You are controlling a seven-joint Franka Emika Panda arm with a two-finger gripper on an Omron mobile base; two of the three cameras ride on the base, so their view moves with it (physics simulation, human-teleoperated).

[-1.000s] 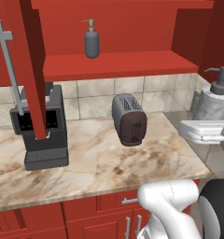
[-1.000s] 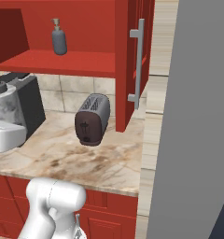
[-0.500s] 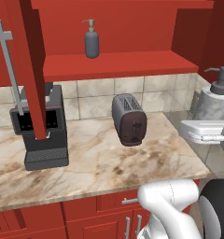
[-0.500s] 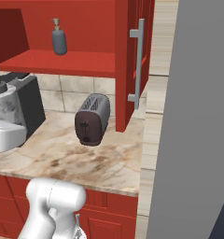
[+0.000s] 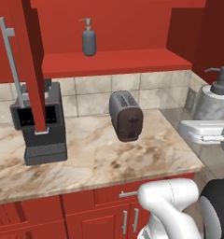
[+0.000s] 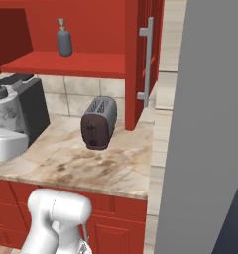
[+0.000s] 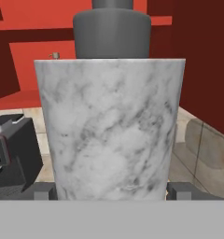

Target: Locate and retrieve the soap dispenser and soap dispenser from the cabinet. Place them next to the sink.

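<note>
Gripper (image 7: 112, 190) clamped on marbled soap dispenser (image 7: 111, 126) (dark pump), fingers (image 7: 43, 190) flanking its base

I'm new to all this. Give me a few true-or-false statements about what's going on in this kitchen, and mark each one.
1. A dark grey soap dispenser stands on the red shelf of the open cabinet. True.
2. The toaster sits inside the cabinet. False: it sits on the marble counter.
3. The tool has the marbled soap dispenser between its fingertips. True.
4. The marbled soap dispenser's pump is tan. False: it is dark grey.
5. The coffee machine is bright white. False: it is black and stands on the counter below the cabinet door.
</note>
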